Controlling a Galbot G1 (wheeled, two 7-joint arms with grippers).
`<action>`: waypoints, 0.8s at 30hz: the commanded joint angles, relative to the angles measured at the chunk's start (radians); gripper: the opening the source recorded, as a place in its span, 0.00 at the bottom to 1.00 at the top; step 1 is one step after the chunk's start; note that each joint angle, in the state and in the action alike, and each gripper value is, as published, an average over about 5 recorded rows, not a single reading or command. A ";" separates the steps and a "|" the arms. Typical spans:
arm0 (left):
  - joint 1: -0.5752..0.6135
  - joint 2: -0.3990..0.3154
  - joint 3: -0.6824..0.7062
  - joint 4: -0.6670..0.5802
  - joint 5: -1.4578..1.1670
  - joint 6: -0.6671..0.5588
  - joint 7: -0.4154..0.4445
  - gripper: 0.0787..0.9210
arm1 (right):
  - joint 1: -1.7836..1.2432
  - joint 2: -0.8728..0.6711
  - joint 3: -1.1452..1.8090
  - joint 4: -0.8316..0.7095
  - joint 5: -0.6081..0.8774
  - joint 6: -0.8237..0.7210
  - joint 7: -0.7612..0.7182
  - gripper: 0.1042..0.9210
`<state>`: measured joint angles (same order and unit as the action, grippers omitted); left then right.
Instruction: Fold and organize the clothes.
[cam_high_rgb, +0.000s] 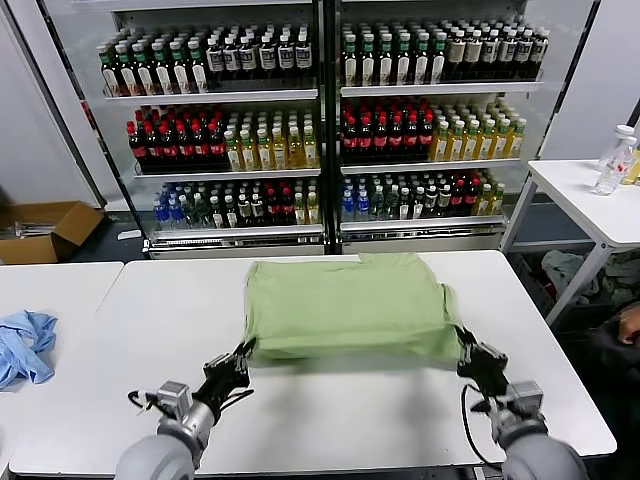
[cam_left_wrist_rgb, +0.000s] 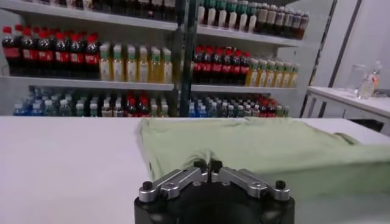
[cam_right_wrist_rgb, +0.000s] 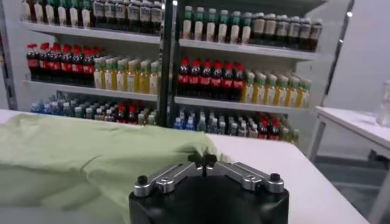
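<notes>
The green T-shirt (cam_high_rgb: 350, 305) is clamped at its near corners by left tool (cam_high_rgb: 243, 356) and right tool (cam_high_rgb: 467, 350); both should be moved evenly.

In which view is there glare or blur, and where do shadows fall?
Head view: glare on the cooler's glass doors; soft shadow under the green T-shirt's near edge. Left wrist view: bottles blurred, left gripper sharp. Right wrist view: right gripper sharp.

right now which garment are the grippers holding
The light green T-shirt on the centre table; left gripper and right gripper pinch its near corners. The blue garment lies untouched.
</notes>
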<state>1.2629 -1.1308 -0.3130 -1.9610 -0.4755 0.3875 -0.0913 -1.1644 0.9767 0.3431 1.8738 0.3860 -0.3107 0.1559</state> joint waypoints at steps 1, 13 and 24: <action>-0.166 -0.034 0.090 0.191 0.115 0.011 -0.017 0.01 | 0.256 0.008 -0.178 -0.223 -0.108 -0.038 -0.034 0.09; 0.104 -0.107 0.011 0.015 0.204 0.015 -0.083 0.34 | -0.164 0.054 0.118 0.071 0.009 0.075 -0.002 0.52; -0.030 -0.118 0.055 0.186 0.192 0.040 -0.128 0.69 | -0.002 0.065 0.040 -0.186 0.132 -0.164 0.045 0.84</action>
<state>1.2762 -1.2304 -0.2736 -1.8732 -0.3025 0.4155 -0.1854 -1.2050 1.0285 0.3947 1.7985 0.4249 -0.3510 0.1783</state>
